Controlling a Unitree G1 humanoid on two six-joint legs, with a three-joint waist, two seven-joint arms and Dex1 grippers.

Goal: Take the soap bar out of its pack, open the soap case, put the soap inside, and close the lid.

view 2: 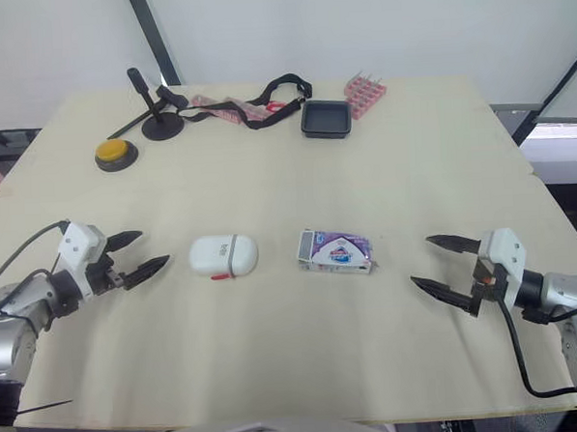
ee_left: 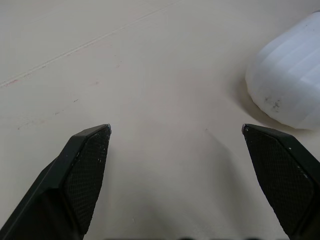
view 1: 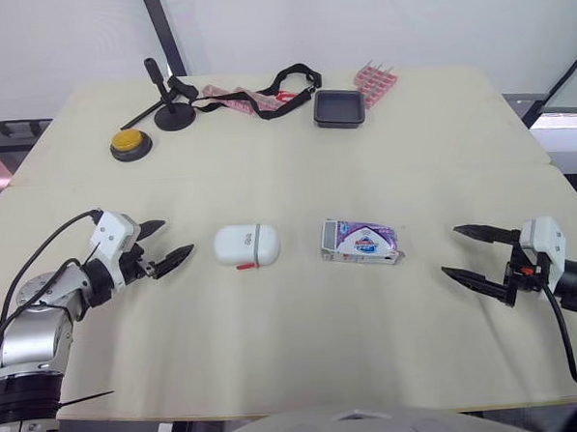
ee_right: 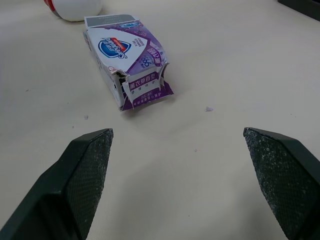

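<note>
We see the beige table [view 1: 296, 351] with both arms low over its near half, one at each side

Left gripper [view 1: 177, 236]: jaws wide, holding nothing, fingertips just above the tabletop and pointing in toward the middle. Right gripper [view 1: 450, 250]: jaws also wide and empty, pointing in from the opposite side. The two sets of jaws face each other, with both task items lying between them

Soap case [view 1: 246, 244]: white, rounded, with a grey band and a small red tab on its near edge, lid down. It lies near the left jaws, just ahead of the tips. In the left wrist view it sits past one fingertip [ee_left: 280, 170], off the centre line, not inside the gap and not touched

Soap pack [view 1: 360, 241]: purple and white carton lying flat, just beside the case on the side toward the right jaws. It is ahead of those jaws and clear of the tips, roughly on their centre line. Its torn end flap faces the right gripper. We cannot tell if the bar is inside

Far beyond both jaws, along the back edge: black strap [view 1: 263, 93], black tray [view 1: 339, 108], black stand [view 1: 172, 111], pink rack [view 1: 375, 80], yellow button [view 1: 129, 142]
</note>
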